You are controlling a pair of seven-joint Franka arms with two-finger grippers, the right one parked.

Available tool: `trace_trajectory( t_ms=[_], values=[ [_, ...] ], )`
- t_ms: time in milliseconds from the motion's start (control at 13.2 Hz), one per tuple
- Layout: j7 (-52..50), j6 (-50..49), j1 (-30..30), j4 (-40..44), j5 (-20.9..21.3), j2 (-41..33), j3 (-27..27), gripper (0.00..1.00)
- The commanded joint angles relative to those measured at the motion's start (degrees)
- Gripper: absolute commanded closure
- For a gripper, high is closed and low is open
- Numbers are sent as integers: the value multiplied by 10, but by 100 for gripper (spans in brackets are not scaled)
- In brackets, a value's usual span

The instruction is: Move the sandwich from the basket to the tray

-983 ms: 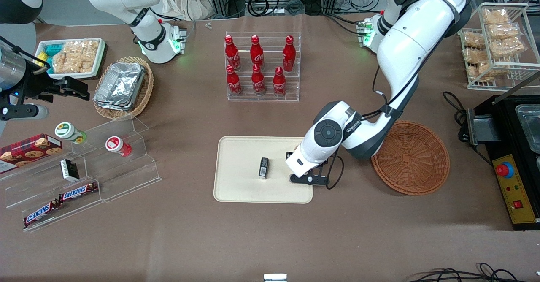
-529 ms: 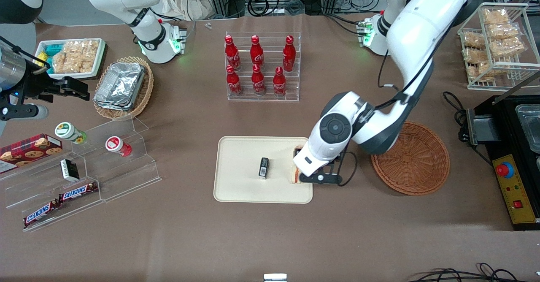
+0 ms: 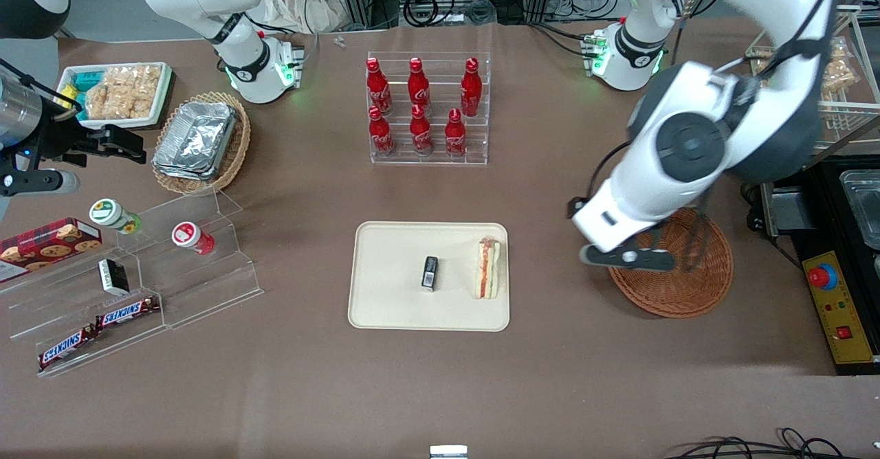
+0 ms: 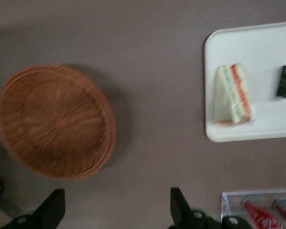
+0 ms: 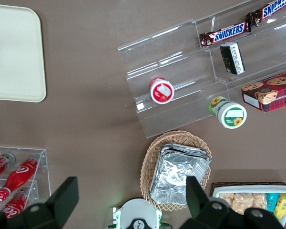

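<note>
My claw is up in the air with its fingers spread wide and nothing between them, hovering over the brown table just beside the round wicker basket. That basket sits bare inside, about halfway across the table from me. The sandwich is lying on the cream tray, close to the tray edge nearest the basket, its red and green filling showing along one side. From my wrist I see the same wedge resting flat by the tray's rim. A small black packet lies on the tray too, near the middle, just beside the sandwich but not touching it.
</note>
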Motion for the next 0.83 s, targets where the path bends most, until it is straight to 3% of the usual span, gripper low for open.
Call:
trace_trajectory(
  t_ms=[0,756],
  values=[
    [8,-28,33,-16,-6,-37,0,1],
    [9,-41,118,-24,-16,-67,1,1]
  ],
)
